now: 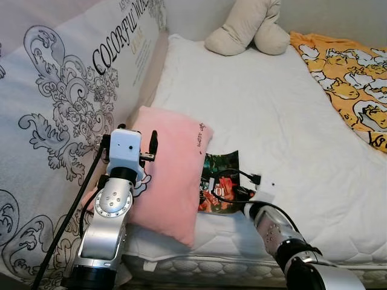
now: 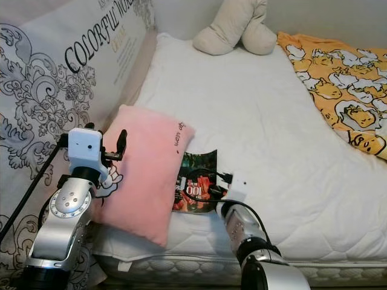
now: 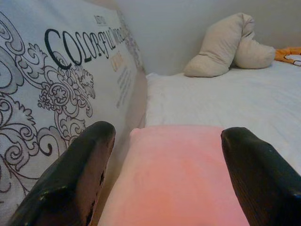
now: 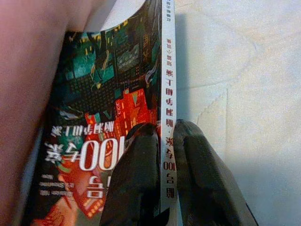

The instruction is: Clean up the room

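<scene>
Barely begun: right hand (image 4: 164, 155) pinching dark glossy book's (image 1: 219, 181) spine, lower centre (unlifted); left hand (image 3: 164, 188) wide over pink plush pillow (image 1: 169, 169).

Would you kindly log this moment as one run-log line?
right gripper: jaws shut on book spine | left gripper: jaws open over pink pillow | surface: mattress

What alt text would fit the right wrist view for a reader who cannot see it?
The right gripper has its two black fingers pinched on the spine edge of a dark, colourful book lying on a white mattress. A pink pillow overlaps the book's left side.
</scene>
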{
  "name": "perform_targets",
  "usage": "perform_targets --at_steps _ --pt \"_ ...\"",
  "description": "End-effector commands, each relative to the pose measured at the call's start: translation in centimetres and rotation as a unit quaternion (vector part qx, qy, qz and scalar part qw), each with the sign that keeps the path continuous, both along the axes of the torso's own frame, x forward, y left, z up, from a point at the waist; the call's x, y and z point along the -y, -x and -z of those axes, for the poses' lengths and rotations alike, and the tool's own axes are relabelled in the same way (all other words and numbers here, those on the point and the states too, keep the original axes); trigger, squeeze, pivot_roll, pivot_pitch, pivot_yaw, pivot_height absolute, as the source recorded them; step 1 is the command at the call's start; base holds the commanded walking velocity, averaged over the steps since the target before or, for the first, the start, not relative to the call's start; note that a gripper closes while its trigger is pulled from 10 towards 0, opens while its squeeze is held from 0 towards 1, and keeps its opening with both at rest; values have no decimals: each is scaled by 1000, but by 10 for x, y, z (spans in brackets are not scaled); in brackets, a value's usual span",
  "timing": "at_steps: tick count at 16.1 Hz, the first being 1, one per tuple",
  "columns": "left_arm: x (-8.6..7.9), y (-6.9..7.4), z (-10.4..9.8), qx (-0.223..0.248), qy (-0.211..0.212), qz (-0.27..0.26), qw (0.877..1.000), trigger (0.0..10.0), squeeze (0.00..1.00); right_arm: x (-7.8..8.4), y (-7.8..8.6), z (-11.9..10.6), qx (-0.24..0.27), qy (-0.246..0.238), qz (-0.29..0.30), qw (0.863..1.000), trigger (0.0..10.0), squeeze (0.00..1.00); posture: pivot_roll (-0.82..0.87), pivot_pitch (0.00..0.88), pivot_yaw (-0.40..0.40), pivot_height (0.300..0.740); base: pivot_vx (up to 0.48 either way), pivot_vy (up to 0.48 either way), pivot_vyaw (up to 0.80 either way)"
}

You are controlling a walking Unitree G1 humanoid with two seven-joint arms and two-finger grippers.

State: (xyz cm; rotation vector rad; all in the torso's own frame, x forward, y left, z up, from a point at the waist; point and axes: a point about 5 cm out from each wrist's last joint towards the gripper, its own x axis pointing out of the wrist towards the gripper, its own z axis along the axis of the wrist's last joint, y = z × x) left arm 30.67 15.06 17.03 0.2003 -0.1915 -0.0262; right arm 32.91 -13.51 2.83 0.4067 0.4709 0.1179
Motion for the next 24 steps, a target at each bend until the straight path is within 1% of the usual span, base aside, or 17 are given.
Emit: perform_targets --at_steps 1,2,3,4,5,6,8,10,12,16,17,18,19,20,22,23,24 --pt "2 0 -2 6 -1 -1 1000 10000 0 -1 -4 -4 5 34 -16 999 0 0 340 96 -40 740 0 0 0" --pt "3 0 -2 6 0 -2 1000 10000 0 2 -4 -5 8 66 -23 998 1176 0 340 92 -46 740 0 0 0" --pt "4 0 -1 6 2 -2 1000 10000 0 4 -5 -6 13 93 -26 995 3961 0 340 92 -46 740 0 0 0" --pt "4 0 -1 6 2 -2 1000 10000 0 5 -5 -6 15 98 -27 995 3961 0 340 92 -46 740 0 0 0" --pt "5 0 -1 6 5 -2 1000 10000 0 10 -7 -8 21 105 -22 994 0 902 337 89 -56 740 0 0 0" --pt "5 0 0 5 7 -2 1000 10000 0 15 -7 -9 24 112 -16 993 0 984 337 89 -56 740 0 0 0" --pt "7 -1 1 3 9 -2 1000 10000 0 20 -4 -6 20 124 -12 992 0 1000 322 87 -58 740 0 0 0" --pt "8 -2 2 2 10 1 1000 10000 0 18 -2 -2 16 114 -13 993 0 1000 311 86 -55 740 0 0 0" --pt "9 -3 2 2 10 3 1000 10000 0 18 -2 -2 17 124 -7 992 0 1000 307 83 -53 740 0 0 0" --pt "12 -3 2 2 10 10 1000 10000 0 22 7 9 -22 102 38 994 0 1000 308 81 -53 740 0 0 0" --pt "12 -4 2 2 10 9 1000 10000 0 21 8 11 -28 94 38 994 0 1000 308 82 -52 740 0 0 0" --pt "13 -4 3 1 11 10 1000 10000 0 13 10 14 -31 102 23 994 0 1000 306 81 -51 740 0 0 0" --pt "14 -4 3 1 11 12 1000 10000 0 10 10 14 -31 104 18 994 10000 1000 307 80 -51 740 0 0 0" --pt "14 -4 3 1 12 13 1000 10000 0 9 10 13 -31 102 17 994 10000 1000 308 80 -51 740 0 0 0" --pt "16 0 8 -12 11 26 1000 10000 0 7 2 4 -6 121 5 993 10000 1000 311 72 -52 740 0 0 0" --pt "19 4 13 -24 15 46 999 10000 0 8 1 2 -2 124 5 992 10000 1000 310 71 -52 740 0 0 0" --pt "30 17 27 -63 28 110 992 10000 0 9 0 1 1 122 5 993 10000 1000 311 66 -54 740 0 0 0"
